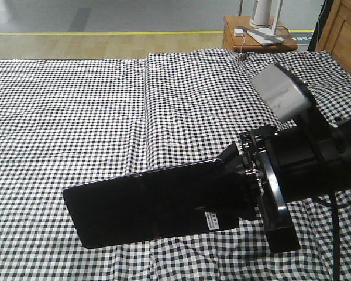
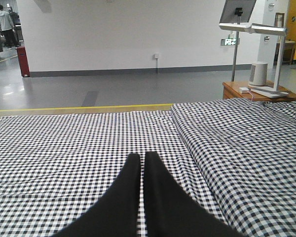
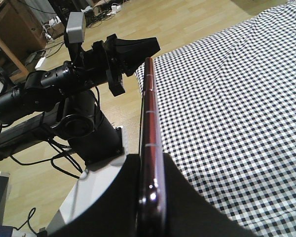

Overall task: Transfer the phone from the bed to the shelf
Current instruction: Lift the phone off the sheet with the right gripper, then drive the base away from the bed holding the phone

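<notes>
1. The right gripper [image 1: 227,186] was clamped on one short end of the thin glossy black rectangular phone [image 1: 146,202], with one black finger on each flat face.
2. The phone stuck out to the left of this gripper in the front view, with its long side nearly level and its far end a little lower.
3. A small white sticker [image 1: 212,221] was on the phone near the gripped end, and a faint crease went across its middle.
4. In the right wrist view the phone [image 3: 149,113] was seen edge-on, and its pinkish-gold rim ran straight away between the two dark fingers [image 3: 123,197].
5. The phone was in the air above the large bed covered with black-and-white small check fabric [image 1: 76,105]; I could not see it touching the fabric.
6. The left gripper [image 2: 139,157] was closed with nothing in it, its two black fingers pressed together and pointing out over the bed.
7. In the right wrist view the left gripper [image 3: 147,47] was just beyond the far end of the phone, apart from it.
8. A small reddish-brown wooden side table [image 1: 234,36] stood behind the far edge of the bed.
</notes>
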### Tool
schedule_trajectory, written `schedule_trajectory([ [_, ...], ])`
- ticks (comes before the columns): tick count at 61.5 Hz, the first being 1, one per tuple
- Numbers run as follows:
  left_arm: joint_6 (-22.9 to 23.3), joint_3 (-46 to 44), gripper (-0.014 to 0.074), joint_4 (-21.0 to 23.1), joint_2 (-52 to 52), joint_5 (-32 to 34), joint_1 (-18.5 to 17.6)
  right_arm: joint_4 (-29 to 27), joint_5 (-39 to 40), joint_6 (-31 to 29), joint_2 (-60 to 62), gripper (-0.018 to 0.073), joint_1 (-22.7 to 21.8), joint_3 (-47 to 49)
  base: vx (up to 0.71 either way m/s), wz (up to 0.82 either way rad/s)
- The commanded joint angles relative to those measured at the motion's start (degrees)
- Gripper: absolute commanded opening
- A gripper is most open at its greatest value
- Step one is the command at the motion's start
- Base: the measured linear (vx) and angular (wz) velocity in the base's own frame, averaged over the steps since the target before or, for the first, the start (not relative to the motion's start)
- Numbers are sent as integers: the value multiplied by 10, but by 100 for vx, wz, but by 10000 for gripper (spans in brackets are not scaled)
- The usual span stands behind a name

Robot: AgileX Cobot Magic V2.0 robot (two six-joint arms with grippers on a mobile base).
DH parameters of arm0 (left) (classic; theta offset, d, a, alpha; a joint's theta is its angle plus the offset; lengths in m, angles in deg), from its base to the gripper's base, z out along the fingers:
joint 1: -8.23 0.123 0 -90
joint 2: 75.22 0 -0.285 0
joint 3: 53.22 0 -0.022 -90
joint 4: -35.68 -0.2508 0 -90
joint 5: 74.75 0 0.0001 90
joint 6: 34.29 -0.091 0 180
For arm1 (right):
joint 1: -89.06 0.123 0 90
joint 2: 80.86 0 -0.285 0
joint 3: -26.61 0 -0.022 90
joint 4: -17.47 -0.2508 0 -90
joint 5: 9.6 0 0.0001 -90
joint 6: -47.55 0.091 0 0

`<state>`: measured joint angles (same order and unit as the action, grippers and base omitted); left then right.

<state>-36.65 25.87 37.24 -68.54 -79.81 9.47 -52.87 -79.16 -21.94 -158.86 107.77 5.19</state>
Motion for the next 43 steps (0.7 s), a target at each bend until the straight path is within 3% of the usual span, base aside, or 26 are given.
schedule_trajectory([
  [1,5,-14,1,6,-4,42,2,-53,-42,0,14,-3,0,14,0,0],
  [43,5,-14,1,6,-4,42,2,-53,-42,0,14,-3,-1,14,-2,9],
])
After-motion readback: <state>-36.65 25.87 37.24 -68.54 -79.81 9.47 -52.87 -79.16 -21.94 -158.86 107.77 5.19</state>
